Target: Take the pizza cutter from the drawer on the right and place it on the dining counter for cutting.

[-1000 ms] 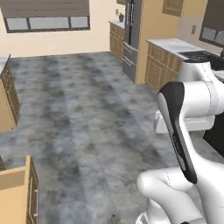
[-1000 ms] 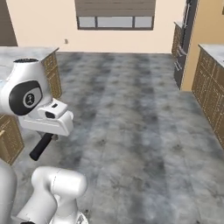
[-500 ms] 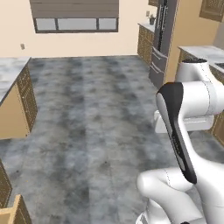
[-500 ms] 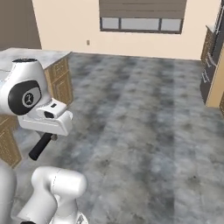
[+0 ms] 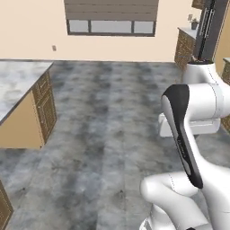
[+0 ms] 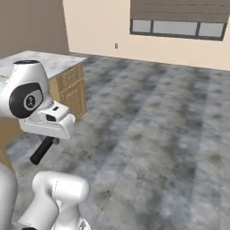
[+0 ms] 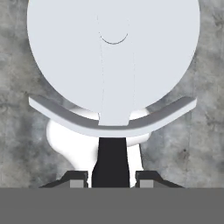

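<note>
Two fingertips [image 7: 76, 179] of the tool [image 7: 111, 179] sit pressed against the black handle of the pizza cutter [image 7: 113, 65], one each side, so the tool is pinching it. Cutter's round silvery wheel fills the upper part of the hand view, straight ahead of the tool, with its curved guard just above the handle. Handle runs back between the fingertips; wheel end points away from the tool.

From the right base view, the cutter's black handle [image 6: 42, 150] sticks out below and to the lower left of the white hand, tilted, hanging over the grey mottled floor [image 6: 157, 134]. Wheel itself can't be made out there.

White marble desk [image 6: 54, 63] with light-wood cabinets under it stands off to the tool's left, well apart from it and a bit ahead. Same desk [image 5: 18, 85] appears at the left edge of the left base view, cabinet doors facing the open floor. Cutter isn't on the desk; it's up in the tool, over the floor.

Window [image 5: 111, 18] with blinds on the far beige wall, well ahead of the tool. Dark tall fridge [image 5: 211, 27] and another cabinet run sit far off to the tool's right.
</note>
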{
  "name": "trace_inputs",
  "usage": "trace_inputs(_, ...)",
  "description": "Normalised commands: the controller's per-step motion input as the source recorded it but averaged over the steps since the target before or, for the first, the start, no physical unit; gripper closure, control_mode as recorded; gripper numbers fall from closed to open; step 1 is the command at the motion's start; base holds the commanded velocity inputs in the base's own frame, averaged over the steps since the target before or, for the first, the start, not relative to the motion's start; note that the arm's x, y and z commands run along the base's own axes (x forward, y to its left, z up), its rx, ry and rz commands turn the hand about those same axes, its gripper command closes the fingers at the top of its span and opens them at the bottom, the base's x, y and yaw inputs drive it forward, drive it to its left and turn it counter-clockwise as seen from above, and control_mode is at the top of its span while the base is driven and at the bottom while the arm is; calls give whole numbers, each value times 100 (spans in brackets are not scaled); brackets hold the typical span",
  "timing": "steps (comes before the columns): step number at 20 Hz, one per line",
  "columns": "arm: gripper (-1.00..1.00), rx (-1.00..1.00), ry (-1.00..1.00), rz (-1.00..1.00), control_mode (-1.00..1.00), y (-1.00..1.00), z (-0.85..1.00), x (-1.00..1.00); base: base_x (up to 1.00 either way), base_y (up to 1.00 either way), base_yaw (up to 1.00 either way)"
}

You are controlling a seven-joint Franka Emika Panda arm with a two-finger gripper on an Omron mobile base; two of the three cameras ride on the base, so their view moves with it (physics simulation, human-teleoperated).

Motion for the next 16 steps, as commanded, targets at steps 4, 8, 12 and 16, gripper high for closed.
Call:
trace_inputs(4, 100, 0, 0, 0, 100, 0, 0, 0, 100, -26, 52)
trace_inputs(8, 100, 0, 0, 0, 100, 0, 0, 0, 100, -18, 54)
trace_inputs(12, 100, 0, 0, 0, 100, 0, 0, 0, 87, -20, 66)
trace_inputs(16, 100, 0, 0, 0, 100, 0, 0, 0, 83, -10, 71)
